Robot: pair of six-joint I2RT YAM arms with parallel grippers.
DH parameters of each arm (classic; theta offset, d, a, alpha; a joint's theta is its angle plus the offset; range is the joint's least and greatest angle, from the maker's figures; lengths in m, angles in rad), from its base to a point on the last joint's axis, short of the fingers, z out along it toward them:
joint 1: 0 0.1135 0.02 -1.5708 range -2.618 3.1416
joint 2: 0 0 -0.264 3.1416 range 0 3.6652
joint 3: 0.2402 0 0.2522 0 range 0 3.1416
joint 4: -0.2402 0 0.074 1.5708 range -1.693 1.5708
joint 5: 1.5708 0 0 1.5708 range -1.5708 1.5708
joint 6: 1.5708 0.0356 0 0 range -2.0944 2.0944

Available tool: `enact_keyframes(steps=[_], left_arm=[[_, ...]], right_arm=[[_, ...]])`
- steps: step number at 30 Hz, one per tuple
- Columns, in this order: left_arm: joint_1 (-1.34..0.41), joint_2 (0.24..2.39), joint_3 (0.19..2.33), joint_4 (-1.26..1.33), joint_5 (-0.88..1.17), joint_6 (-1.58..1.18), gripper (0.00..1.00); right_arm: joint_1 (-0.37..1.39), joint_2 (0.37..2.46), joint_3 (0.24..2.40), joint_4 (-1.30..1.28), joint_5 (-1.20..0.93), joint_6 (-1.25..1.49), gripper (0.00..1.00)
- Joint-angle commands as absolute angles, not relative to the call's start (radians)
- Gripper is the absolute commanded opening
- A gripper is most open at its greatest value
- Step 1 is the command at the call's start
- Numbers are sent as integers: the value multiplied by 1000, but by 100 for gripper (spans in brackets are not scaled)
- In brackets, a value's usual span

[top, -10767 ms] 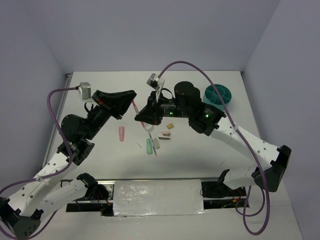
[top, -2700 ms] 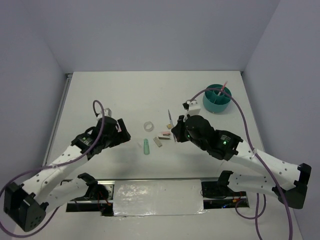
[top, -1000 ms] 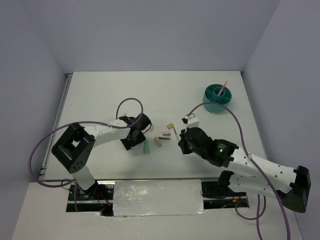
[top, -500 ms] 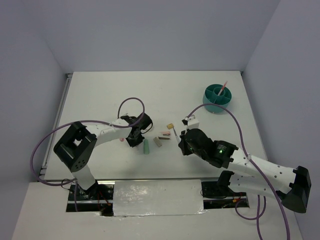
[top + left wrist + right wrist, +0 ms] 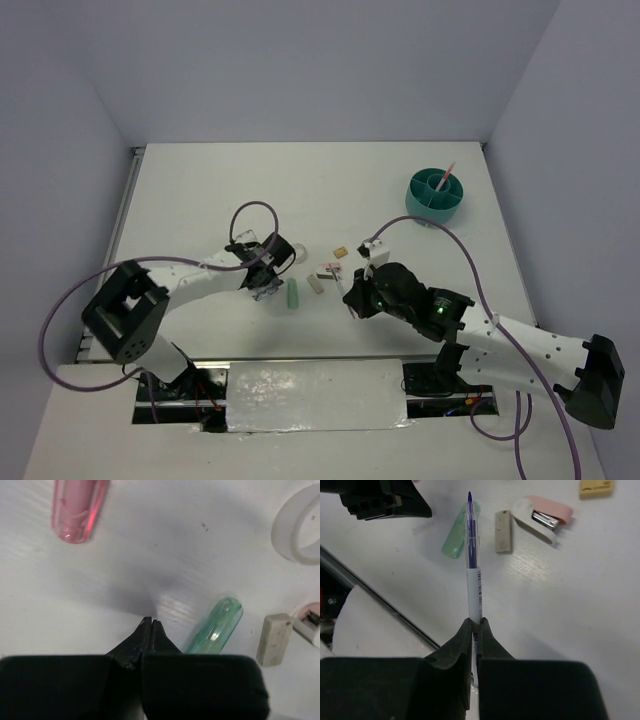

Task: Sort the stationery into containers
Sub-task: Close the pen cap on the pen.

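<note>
Our right gripper (image 5: 474, 623) pinches a blue pen (image 5: 473, 580) endwise, we judge for carrying to the teal organiser (image 5: 425, 213) at upper right, while our left gripper (image 5: 151, 623) sits closed, empty, between pink stub (image 5: 77, 507) and mint-green stub (image 5: 217, 627).

A white table (image 5: 250, 190) is being shown from above; its top is being lit softly and evenly, and only faint grey shadows are being thrown on it. The table is being enclosed on three sides by plain walls of a pale lilac-grey colour: a back wall (image 5: 300, 70), a left wall (image 5: 50, 170) and a right wall (image 5: 575, 170). A thin metal rail (image 5: 120, 215) is being seen along the left edge of the table; a pale, slightly shiny plate (image 5: 315, 395) is being seen at its near edge. In the wrist views, a fine grain is being shown on the white surface.
</note>
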State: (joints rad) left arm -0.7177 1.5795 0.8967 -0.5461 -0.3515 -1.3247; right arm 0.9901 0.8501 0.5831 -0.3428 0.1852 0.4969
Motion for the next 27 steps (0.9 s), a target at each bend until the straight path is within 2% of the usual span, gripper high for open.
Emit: enact_keyframes(steps=[1,6,10,14,15,17,19,20,22,25,26,27], left_arm=[[-726,1390,855,-525,-406,-1276,0],[-724,1142,821,-500,-492,-1223,0],[-709,1163,874,-595,-547,-1172,0],[-709,1213,934,-649,-522,-1027,26],[-709,1218,939,-656,-514,-997,39],[-709,1201,908,-587,-417,-881,53],[-709,1183,838,-534,-364,-812,65],[-709,1172,815,-476,-309,-786,67],[-709,1178,785,-466,-288,-759,66],[-709,1216,767,-451,-250,-735,54],[-709,1242,764,-448,-239,-730,47],[-710,1255,764,-451,-230,-730,47]], right_arm=[[989,836,537,-155,72,521,0],[988,941,525,-51,75,572,0],[989,1020,572,-86,103,581,0],[989,1025,589,-115,100,580,0],[988,1011,591,-126,122,578,0],[989,991,591,-162,152,580,0],[989,965,595,-201,181,580,0],[988,957,601,-212,186,577,0],[989,943,606,-235,190,574,0],[989,940,615,-250,179,566,0],[989,942,620,-255,173,561,0],[989,946,621,-258,175,558,0]])
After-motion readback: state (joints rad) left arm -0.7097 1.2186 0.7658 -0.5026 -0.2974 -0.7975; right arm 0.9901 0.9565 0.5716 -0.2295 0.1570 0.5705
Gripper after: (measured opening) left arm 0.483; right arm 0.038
